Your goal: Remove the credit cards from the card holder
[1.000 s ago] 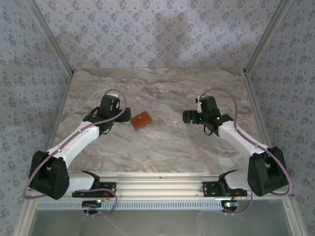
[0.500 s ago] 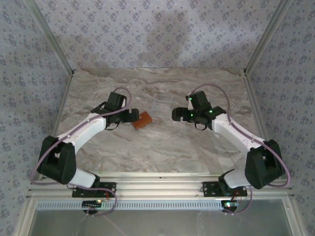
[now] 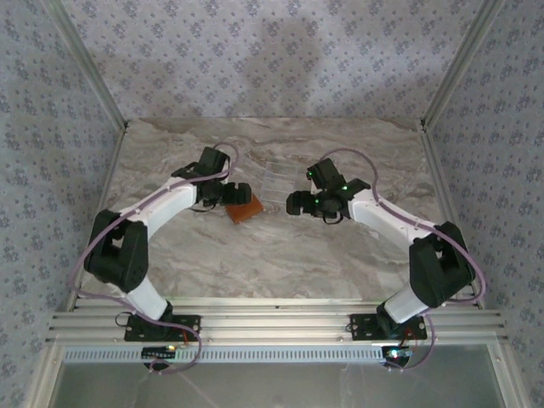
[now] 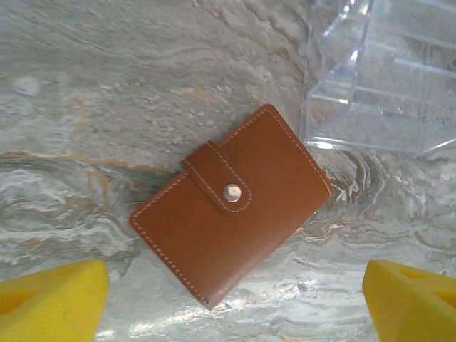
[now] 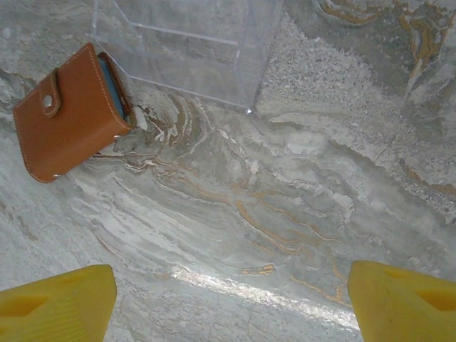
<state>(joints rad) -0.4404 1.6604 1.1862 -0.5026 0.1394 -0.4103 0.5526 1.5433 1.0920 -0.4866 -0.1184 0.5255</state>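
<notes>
Now the left tool (image 3: 241, 195) has seemingly advanced above the card holder (image 4: 231, 203).

The card holder (image 4: 231, 203) lies flat and closed on the table (image 5: 299, 185), its strap (image 4: 217, 182) snapped down. The clear tray (image 4: 381, 78) stands just beside its far right corner, and I cannot tell whether they touch. That corner is blocked to a finger. The holder's remaining edges face bare table. My left gripper (image 4: 231, 306) hangs above it, jaws spread to either side. Below my right gripper (image 5: 228, 303), jaws also wide, the table is bare up to the tray wall.
</notes>
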